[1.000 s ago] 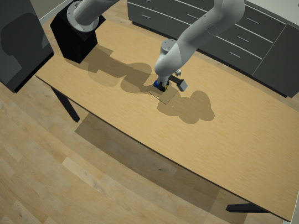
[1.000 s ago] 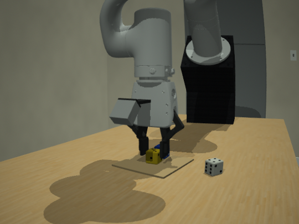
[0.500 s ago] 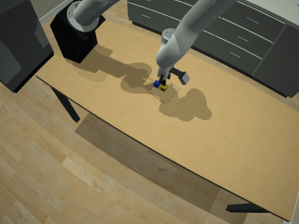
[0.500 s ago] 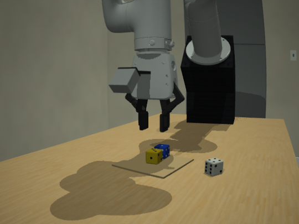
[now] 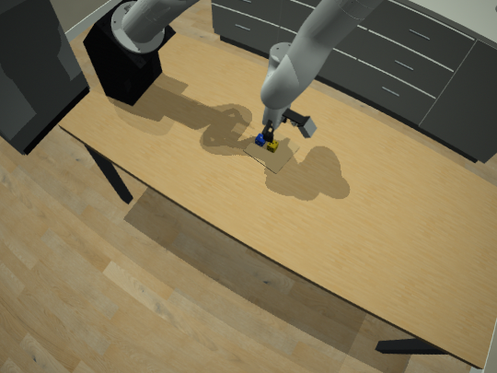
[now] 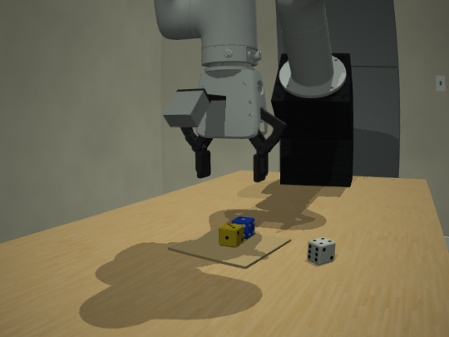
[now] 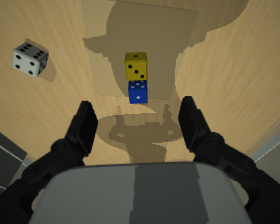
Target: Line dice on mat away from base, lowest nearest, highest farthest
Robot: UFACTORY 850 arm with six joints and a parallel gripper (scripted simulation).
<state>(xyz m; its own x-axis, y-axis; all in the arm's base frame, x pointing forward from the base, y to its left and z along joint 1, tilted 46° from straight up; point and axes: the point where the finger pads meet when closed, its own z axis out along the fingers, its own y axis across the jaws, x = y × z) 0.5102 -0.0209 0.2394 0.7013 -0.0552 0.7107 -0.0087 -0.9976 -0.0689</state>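
Note:
A yellow die (image 5: 272, 146) (image 6: 231, 235) (image 7: 136, 66) and a blue die (image 5: 260, 139) (image 6: 246, 225) (image 7: 138, 92) stand flat on the thin tan mat (image 5: 276, 161) (image 6: 266, 248) (image 7: 112, 75). They stand a small gap apart, with the blue one on the side of the robot's base. A white die (image 6: 321, 250) (image 7: 30, 59) lies on the bare table beside the mat; the arm hides it in the top view. My gripper (image 5: 268, 134) (image 6: 231, 175) (image 7: 137, 109) is open wide and empty, hanging well above the yellow and blue dice.
The black base block (image 5: 121, 72) (image 6: 316, 144) stands at the far end of the wooden table (image 5: 368, 233) (image 6: 374, 302). Grey drawer cabinets (image 5: 391, 67) run behind the table. The arm's shadow covers the mat.

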